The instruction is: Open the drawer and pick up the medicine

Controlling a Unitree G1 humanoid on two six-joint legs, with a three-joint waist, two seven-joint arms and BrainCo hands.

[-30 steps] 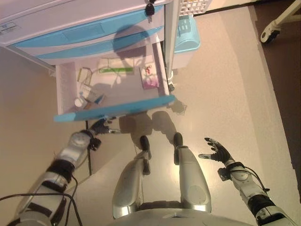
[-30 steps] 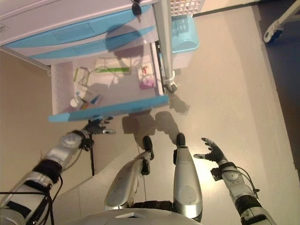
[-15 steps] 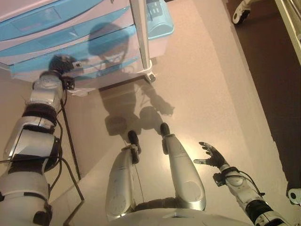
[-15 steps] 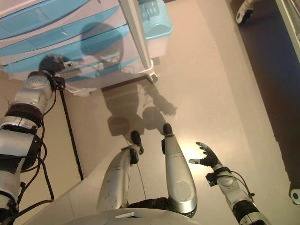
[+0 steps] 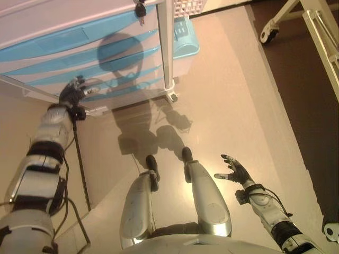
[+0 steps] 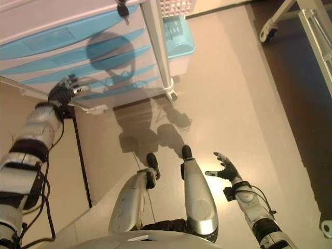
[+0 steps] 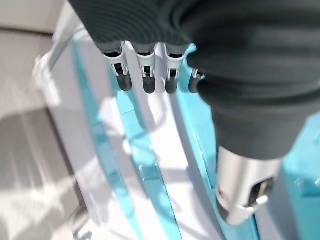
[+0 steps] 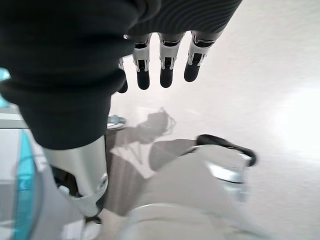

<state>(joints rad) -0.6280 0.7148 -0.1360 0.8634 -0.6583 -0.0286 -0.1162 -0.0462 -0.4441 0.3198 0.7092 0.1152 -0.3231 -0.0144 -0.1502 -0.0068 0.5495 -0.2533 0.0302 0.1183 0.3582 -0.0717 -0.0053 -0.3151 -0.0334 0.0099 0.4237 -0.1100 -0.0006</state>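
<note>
The left hand [image 5: 72,92] is at about 10 o'clock, fingers loosely spread, right at the blue-fronted drawers [image 5: 106,69] of the white cart [image 5: 63,16]. The drawers all look pushed in, and no medicine shows. The right hand [image 5: 235,172] hangs at 4 o'clock with fingers spread wide, holding nothing.

I'm seeing the drawer cabinet [image 5: 79,47] standing ahead to my left, a bin [image 5: 185,42] sitting just right of it on the floor [image 5: 238,106].

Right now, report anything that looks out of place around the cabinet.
Nothing is spilled, tipped or damaged. All blue drawers of the cabinet are shut, so no medicine shows. The left hand is open at the lowest drawers; the right hand hangs open over the floor.
</note>
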